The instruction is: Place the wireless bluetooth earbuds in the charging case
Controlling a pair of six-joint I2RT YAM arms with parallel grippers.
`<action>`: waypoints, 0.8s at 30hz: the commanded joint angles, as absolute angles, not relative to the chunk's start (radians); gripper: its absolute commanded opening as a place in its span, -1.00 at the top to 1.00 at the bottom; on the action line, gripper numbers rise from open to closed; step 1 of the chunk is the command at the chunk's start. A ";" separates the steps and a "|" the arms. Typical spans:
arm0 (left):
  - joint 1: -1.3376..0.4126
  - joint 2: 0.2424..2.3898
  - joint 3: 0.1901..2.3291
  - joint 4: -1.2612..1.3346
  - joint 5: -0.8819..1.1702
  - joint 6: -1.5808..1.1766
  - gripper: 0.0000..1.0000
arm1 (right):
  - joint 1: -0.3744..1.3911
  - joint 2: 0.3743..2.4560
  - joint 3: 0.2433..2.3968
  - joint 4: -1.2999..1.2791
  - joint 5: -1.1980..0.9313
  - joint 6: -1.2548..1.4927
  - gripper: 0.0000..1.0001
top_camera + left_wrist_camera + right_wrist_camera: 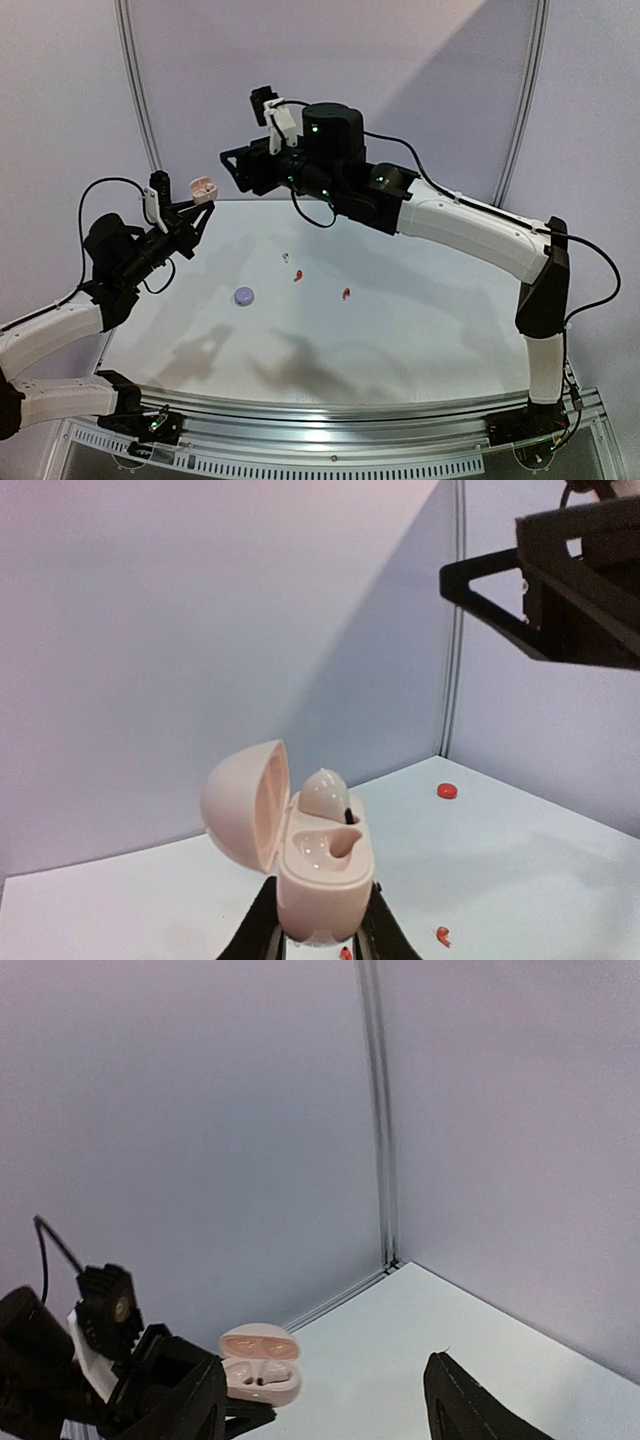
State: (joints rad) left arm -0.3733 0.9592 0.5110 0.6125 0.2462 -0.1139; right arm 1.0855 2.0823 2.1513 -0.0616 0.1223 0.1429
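Tabletop (420, 335) white — glossy, red earbuds (298, 275) scattered, lilac walls (200, 80) behind.

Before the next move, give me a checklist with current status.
1. Pale pink plastic charging case held in left claw: ok.
2. Case lid open: ok.
3. White earbud in far socket, fully seated: cannot tell.
4. Near socket free: ok.
5. Right claw open, empty: ok.
6. Next earbud in hand: not ok; small red earbuds lie on the white table.
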 commanded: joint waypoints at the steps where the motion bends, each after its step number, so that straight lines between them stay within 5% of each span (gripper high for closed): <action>1: -0.341 0.931 0.498 0.509 0.185 -0.141 1.00 | 1.019 2.063 2.178 -0.146 0.270 0.325 -0.41; 7: -0.307 0.919 0.500 0.474 0.179 -0.131 1.00 | 0.973 2.230 2.256 -0.244 0.253 0.430 -0.47; 17: -0.282 0.890 0.481 0.460 0.192 -0.129 1.00 | 0.892 2.553 2.343 -0.098 0.120 0.758 -0.19; 24: -0.270 0.860 0.463 0.458 0.198 -0.121 1.00 | 0.865 2.715 2.415 0.042 0.086 0.864 -0.19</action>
